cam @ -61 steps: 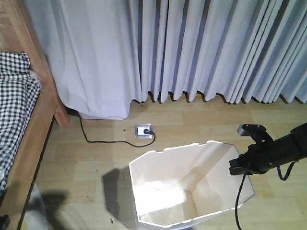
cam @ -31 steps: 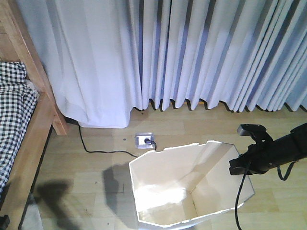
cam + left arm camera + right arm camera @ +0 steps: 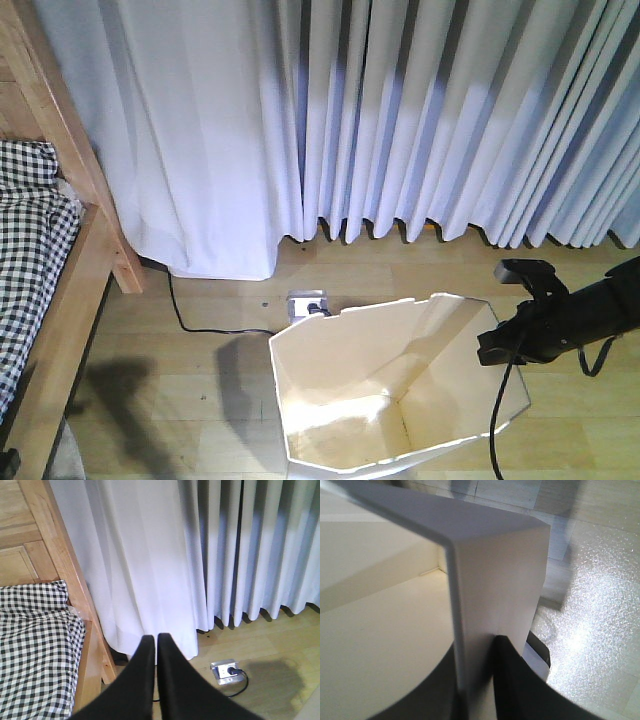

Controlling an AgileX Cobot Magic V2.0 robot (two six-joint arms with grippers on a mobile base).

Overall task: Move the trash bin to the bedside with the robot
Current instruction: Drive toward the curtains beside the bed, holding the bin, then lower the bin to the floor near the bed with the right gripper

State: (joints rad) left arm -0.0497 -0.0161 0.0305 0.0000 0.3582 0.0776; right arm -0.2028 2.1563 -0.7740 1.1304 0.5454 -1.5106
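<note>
trash bin (image 3: 330,385) rim sits pinched inside right claw (image 3: 497,350).

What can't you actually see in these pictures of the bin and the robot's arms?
Trash bin base: cut off by the front view's bottom edge.
Right fingers: only partly seen in the front view; blurred in the wrist view.
Floor socket: partly behind the bin rim.
Bed: mostly beyond the left edge wherever it shows.
Left arm: only its shut fingers show.

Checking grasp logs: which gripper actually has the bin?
The right gripper: its fingers straddle the trash bin wall. The left gripper is shut on nothing, facing the curtain.
</note>
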